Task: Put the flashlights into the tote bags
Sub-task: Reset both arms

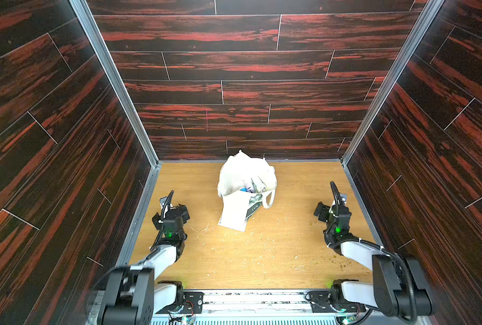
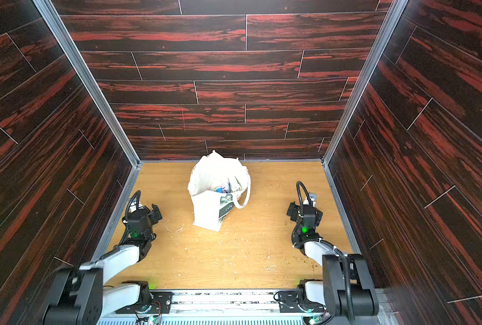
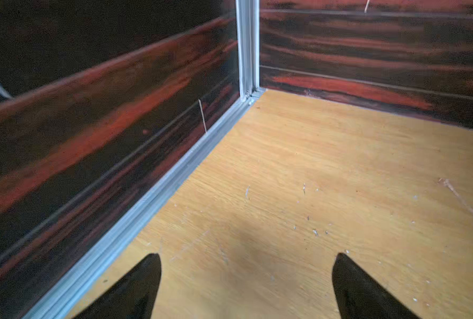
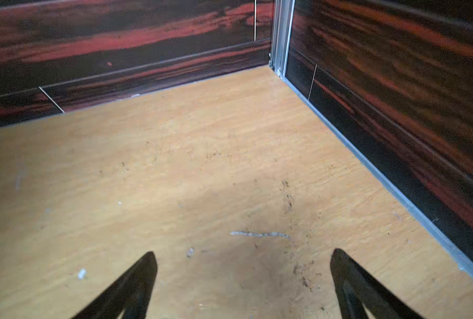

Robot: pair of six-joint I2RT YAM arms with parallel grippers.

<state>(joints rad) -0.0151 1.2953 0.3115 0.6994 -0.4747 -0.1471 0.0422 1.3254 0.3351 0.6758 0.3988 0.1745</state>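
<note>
a pale, oak-grain counter [image 1: 262, 259] forms the floor of a tall booth. three walls [image 1: 234, 64] of dark planks streaked with red rise around it, joined at the two far corners by aluminium posts [image 1: 113, 76]. thin metal strips [image 3: 174, 187] run along the foot of the side walls. a ribbed metal rail [image 1: 256, 298] at the near edge carries both arm bases. the wood is scuffed: pale flecks [image 1: 251, 242] lie scattered over the middle, and brown crumbs [image 4: 287, 198] speckle the right side.

the tote bag [image 1: 240, 174] sits near the back wall, about midway between the side walls, its mouth gaping upward. its printed front panel [image 1: 253, 206] flops forward onto the counter, with a loop handle [image 1: 270, 198] hanging beside it. the flashlights [image 1: 258, 184] lie inside the mouth, a bright blue one [image 1: 243, 190] among pale ones; how many, i cannot tell.

the left hand [image 3: 247, 255] hovers over the wood near the left wall, jaws spread wide and empty. the right hand [image 4: 243, 251] hovers near the right wall, likewise wide apart with nothing between. both are well apart from the bag.
</note>
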